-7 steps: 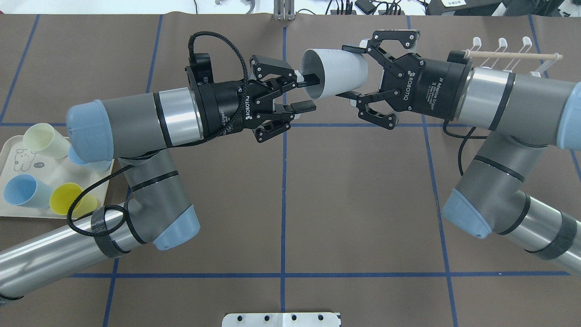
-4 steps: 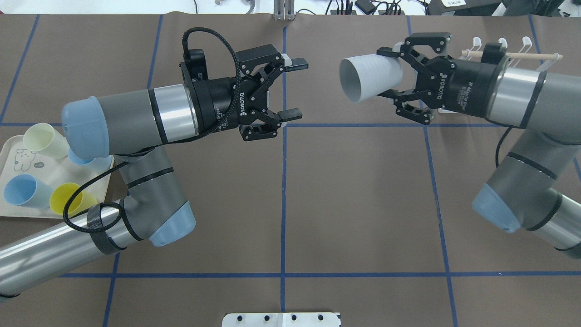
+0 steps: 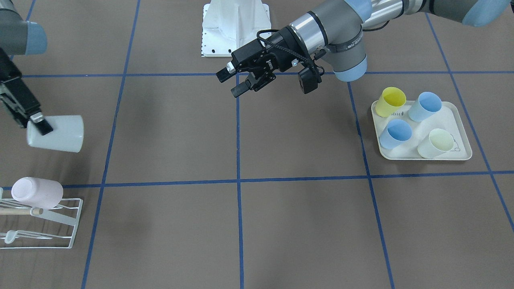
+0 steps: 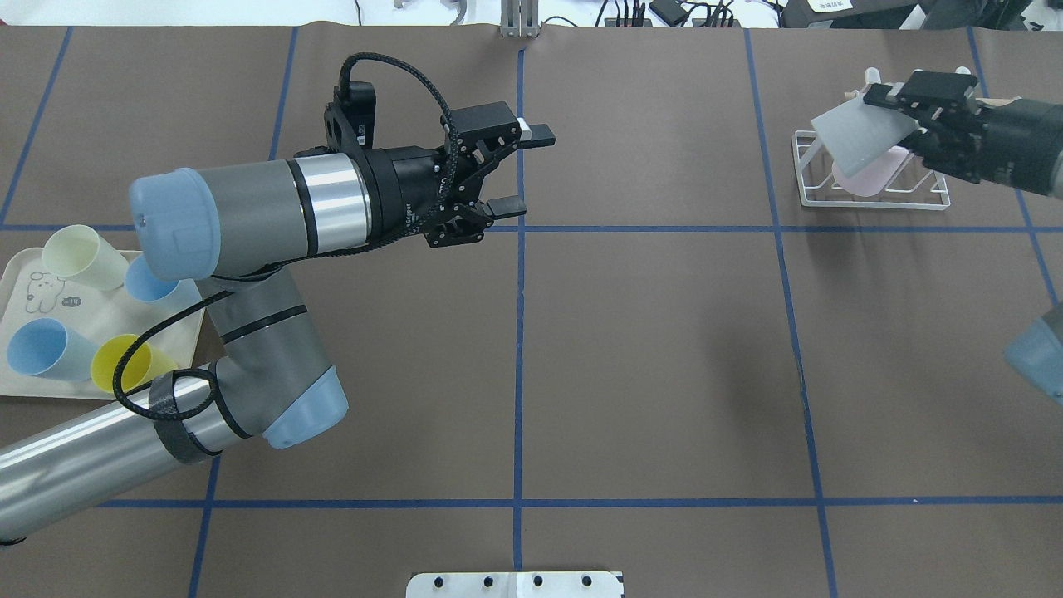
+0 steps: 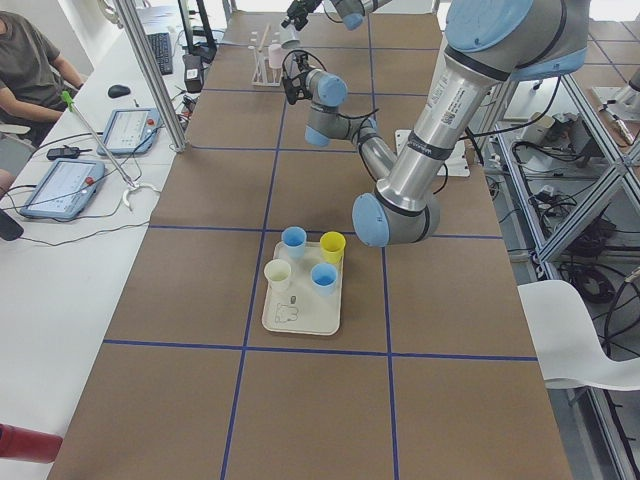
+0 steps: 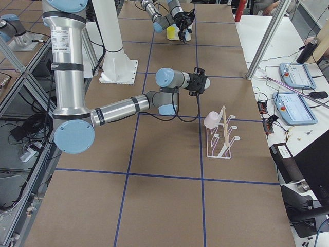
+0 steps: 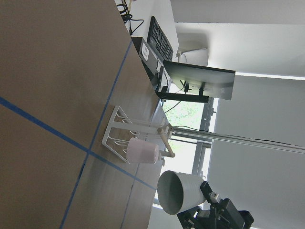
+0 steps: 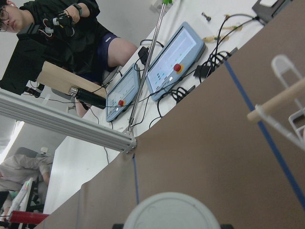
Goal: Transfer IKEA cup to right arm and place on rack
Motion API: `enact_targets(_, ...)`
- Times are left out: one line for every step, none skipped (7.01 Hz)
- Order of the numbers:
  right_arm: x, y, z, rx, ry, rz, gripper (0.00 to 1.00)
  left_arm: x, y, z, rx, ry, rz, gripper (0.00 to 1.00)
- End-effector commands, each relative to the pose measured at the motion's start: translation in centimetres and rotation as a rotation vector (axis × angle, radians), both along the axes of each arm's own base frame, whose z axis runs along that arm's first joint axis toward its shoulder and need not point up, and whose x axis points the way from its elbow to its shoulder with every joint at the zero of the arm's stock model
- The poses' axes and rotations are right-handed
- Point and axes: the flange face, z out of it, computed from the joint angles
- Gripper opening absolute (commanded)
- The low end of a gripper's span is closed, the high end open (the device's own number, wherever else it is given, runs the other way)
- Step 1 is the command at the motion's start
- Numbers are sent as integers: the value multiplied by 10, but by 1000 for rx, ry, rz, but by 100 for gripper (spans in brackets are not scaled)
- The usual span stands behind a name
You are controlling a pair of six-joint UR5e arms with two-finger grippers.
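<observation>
My right gripper [image 4: 890,116] is shut on the white IKEA cup [image 4: 854,133], held on its side and tilted over the white wire rack [image 4: 872,198] at the far right. In the front-facing view the cup [image 3: 56,133] hangs in the right gripper [image 3: 40,125] a little above and before the rack [image 3: 48,224]. A pink cup [image 3: 36,192] sits on one prong. My left gripper [image 4: 526,169] is open and empty, in the air near the table's middle line. The left wrist view shows the rack [image 7: 116,136], the pink cup [image 7: 142,151] and the white cup [image 7: 178,191].
A cream tray [image 4: 29,286] at the left edge holds several coloured cups; it also shows in the front-facing view [image 3: 425,157]. The rack's wooden dowel [image 8: 281,100] shows in the right wrist view. Operators and tablets sit beyond the table's far edge.
The left gripper let go of the cup and drew back, open. The right arm carried the cup away to the right, over the rack, and the rack's pink cup is now uncovered.
</observation>
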Motion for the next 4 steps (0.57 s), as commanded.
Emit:
enact_targets(63, -28, 64, 72, 292, 91, 0, 3, -2, 4, 1, -18, -5, 99)
enact_targets(73, -34, 82, 94, 388, 122, 0, 4, -1, 5, 0, -19, -2, 99)
enact_targets(76, -37, 90, 102, 447, 158, 0, 6, -1, 5, -2, -20, -2, 99)
enact_targets(79, -43, 92, 96, 514, 188, 0, 6, -1, 5, -1, -20, -1, 99)
